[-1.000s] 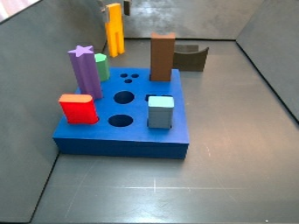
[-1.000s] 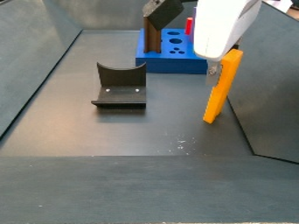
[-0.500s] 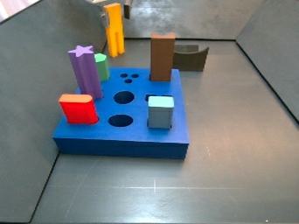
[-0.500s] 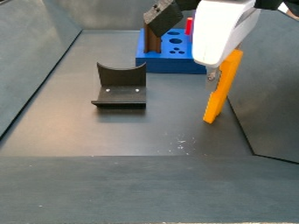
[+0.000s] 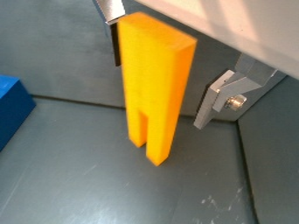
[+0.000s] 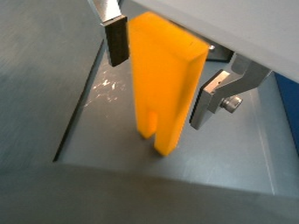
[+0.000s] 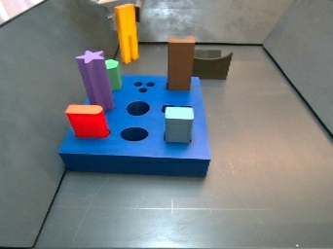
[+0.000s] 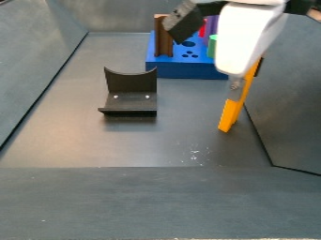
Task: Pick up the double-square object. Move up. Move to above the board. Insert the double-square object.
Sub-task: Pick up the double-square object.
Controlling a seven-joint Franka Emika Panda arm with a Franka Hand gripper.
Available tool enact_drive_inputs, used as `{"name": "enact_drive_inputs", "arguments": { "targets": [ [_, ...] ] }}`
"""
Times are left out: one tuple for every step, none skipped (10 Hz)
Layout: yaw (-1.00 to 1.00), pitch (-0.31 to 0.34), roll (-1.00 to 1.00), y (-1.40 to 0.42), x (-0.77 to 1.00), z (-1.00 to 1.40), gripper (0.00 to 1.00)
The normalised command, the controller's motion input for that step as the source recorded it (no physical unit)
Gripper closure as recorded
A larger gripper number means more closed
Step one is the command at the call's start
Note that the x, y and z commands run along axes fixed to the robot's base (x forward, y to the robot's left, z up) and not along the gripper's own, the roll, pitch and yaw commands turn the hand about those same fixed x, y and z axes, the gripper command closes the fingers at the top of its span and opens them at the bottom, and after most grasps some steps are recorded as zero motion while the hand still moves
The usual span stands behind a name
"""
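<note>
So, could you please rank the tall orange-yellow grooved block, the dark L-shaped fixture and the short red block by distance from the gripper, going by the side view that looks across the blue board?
1. The tall orange-yellow grooved block: at the gripper, at the back behind the blue board.
2. The dark L-shaped fixture: back of the floor, off to the side.
3. The short red block: on the board's near corner.

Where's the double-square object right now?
The double-square object stands upright on the floor, off the board, beyond its far edge in a side view. The tool straddles its top, fingers on either side.
</note>
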Motion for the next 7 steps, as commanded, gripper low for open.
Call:
{"name": "enact_drive_inputs", "arguments": {
  "targets": [
    [0.00, 0.000, 0.00, 0.03, -0.03, 0.00, 0.00],
    [0.00, 0.000, 0.00, 0.00, 0.03, 0.00, 0.00],
    [0.00, 0.000, 0.06, -0.11, 0.07, 0.00, 0.00],
    [-0.13, 0.000, 0.01, 0.00, 0.00, 0.00, 0.00],
    [0.00, 0.000, 0.00, 0.00, 0.00, 0.00, 0.00],
    [0.00, 0.000, 0.00, 0.00, 0.00, 0.00, 1.00],
    [0.00, 0.000, 0.00, 0.00, 0.00, 0.00, 1.00]
  ]
}}
